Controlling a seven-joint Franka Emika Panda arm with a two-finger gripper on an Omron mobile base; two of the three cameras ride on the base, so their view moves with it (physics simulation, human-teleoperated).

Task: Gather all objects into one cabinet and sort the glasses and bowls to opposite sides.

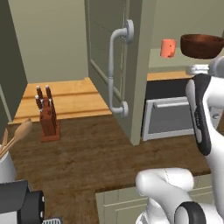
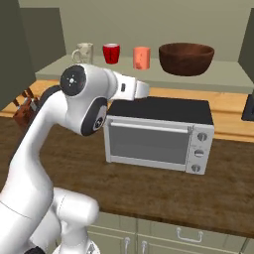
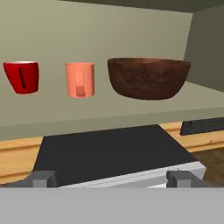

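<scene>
Fingertips (image 3: 43, 178) first, two small dark tips low in the hand view, spread well apart with nothing between them — the gripper (image 3: 112, 179) hangs open over the black top of the toaster oven (image 2: 158, 136). Taking that oven as our landmark: up above it runs the pale shelf (image 2: 149, 74) of the cabinet (image 1: 142, 65), and along it, left to right, the mottled beige cup (image 2: 84, 52), the bright red cup (image 2: 111, 53), the salmon-orange cup (image 2: 141, 58), then the wide dark brown bowl (image 2: 186, 58). All four stand apart from each other. From the hand, the beige cup is off the left edge and the red cup's handle faces us. In the left base view the open cabinet door (image 1: 111, 65) with its curved grey handle (image 1: 114, 70) hides the shelf's left part — just the orange cup and bowl peek out. Far left of the oven, a knife block (image 1: 48, 116), and wooden spoons (image 1: 17, 135) cut off at the frame's edge.
</scene>
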